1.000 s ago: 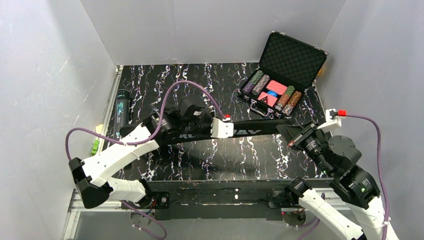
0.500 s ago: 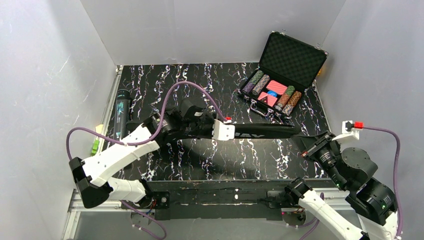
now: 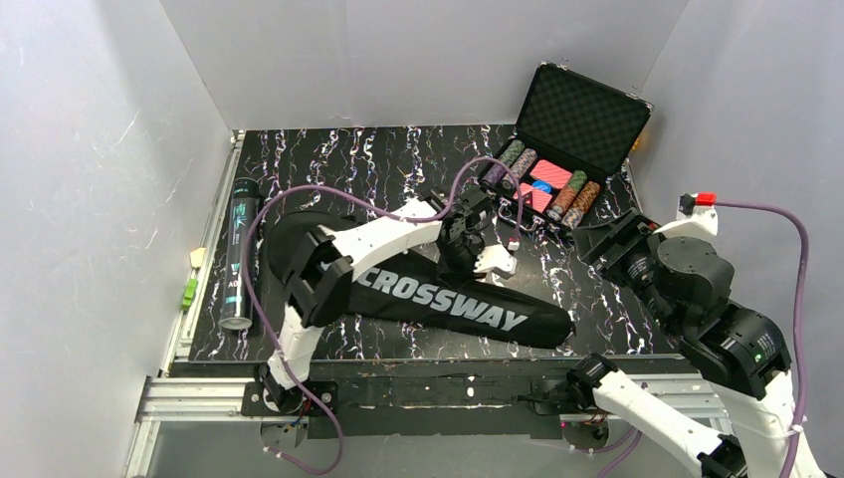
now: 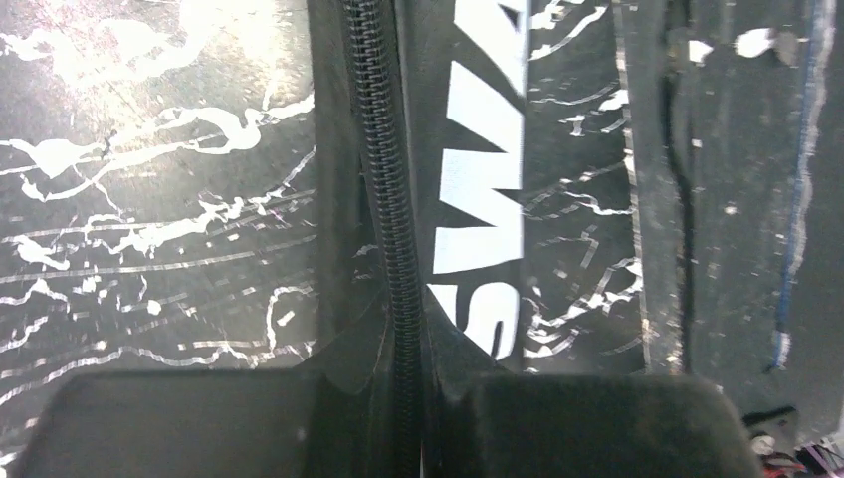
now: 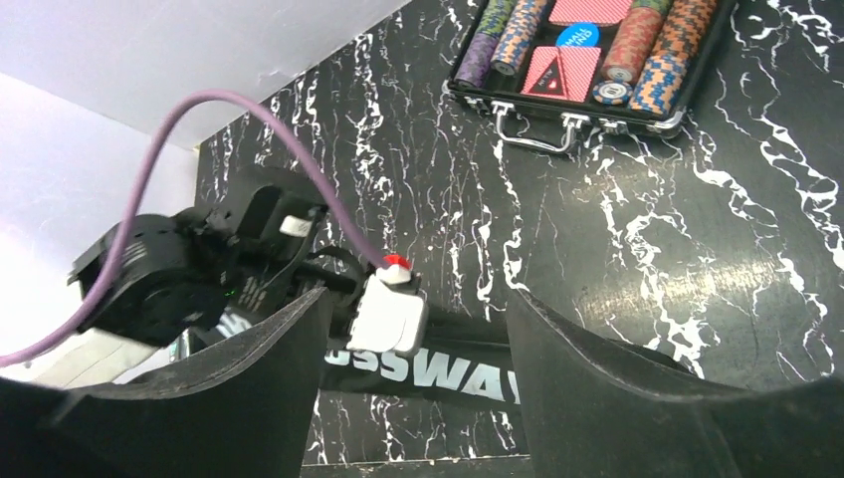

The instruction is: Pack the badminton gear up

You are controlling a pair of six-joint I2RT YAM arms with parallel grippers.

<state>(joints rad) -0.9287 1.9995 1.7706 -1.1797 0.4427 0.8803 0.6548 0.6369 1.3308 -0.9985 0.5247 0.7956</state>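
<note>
left gripper (image 4: 403, 386) clenched on the zipper (image 4: 383, 199) seam of the black racket bag (image 3: 438, 304). the bag lies flat on the marbled table (image 3: 328, 159), lettering up, wide end left, narrow end near right. right gripper (image 5: 418, 299) slack, fingers spread with nothing between, above the table near the open poker chip case (image 3: 567, 149); tube (image 3: 239, 261) lies along the left edge, apart from the bag.

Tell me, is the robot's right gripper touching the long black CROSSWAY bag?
Apart. The top view shows bare table between the right gripper and the CROSSWAY bag; the right wrist view shows its jaws open around nothing.
</note>
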